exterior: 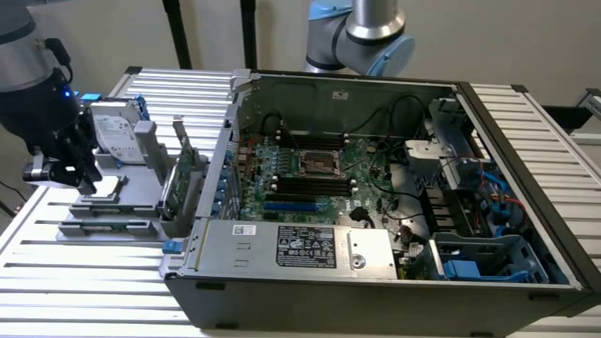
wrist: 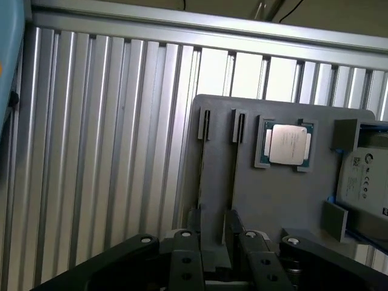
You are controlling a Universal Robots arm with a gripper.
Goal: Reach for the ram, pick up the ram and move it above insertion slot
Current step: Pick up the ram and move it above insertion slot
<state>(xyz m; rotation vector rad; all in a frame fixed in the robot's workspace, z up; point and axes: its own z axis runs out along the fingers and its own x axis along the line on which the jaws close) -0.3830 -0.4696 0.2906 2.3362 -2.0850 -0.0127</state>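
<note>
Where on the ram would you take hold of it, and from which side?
Pinch the ram by its two flat faces near mid-length, coming straight down from above: it seems to stand on edge in the gray holder, leaving only its long top edge free.

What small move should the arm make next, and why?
Probably lower a little toward the ram. The gripper hangs over the grey holder with its jaws apart and empty, roughly in line with the stick's thin edge, so nothing is grasped yet.

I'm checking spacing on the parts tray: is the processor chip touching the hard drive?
Apart. The wrist view shows a strip of gray tray between the processor chip and the hard drive.
</note>
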